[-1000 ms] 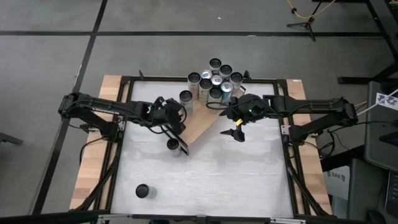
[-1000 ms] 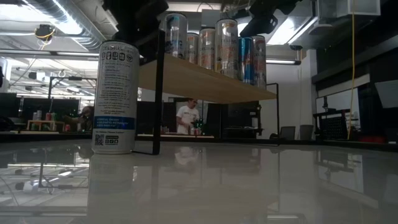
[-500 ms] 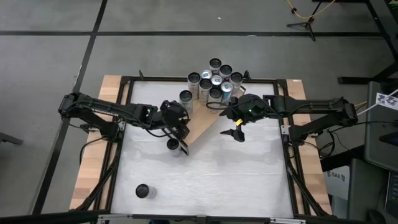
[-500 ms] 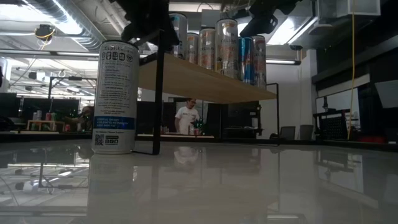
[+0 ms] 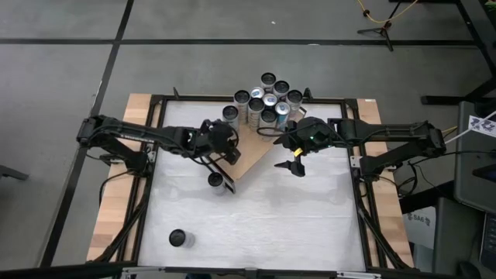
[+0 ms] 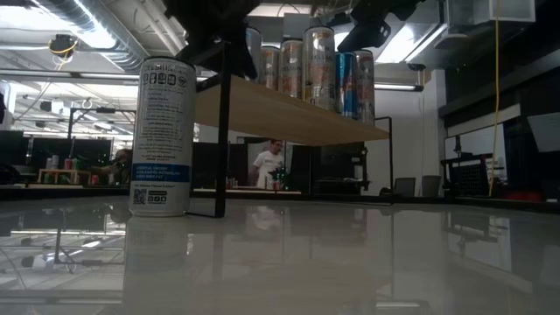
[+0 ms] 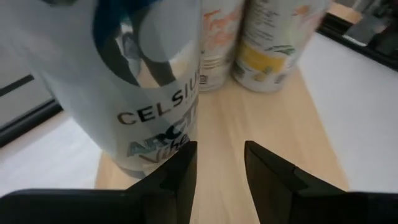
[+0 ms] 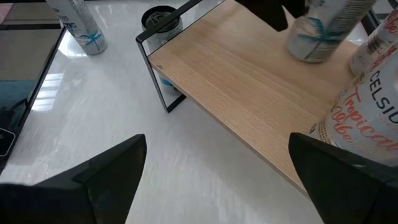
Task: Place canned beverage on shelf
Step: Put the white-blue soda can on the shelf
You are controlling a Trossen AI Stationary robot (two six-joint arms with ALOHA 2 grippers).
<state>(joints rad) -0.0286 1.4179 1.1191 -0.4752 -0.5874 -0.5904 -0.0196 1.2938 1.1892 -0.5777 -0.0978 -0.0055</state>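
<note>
Left gripper [image 5: 230,152]: fingers [image 7: 177,171] slightly parted, pinching nothing, poised over the shelf [image 5: 249,156] just beside a can [image 7: 146,81] standing on the board (the blue-and-white one). Right gripper [image 5: 295,166]: spread wide, empty, waiting near the shelf's other edge. Cluster of cans [image 5: 266,100]: upright at the shelf's far end. Risk: a sideways brush from the close fingers could topple the can into its neighbours.
</note>
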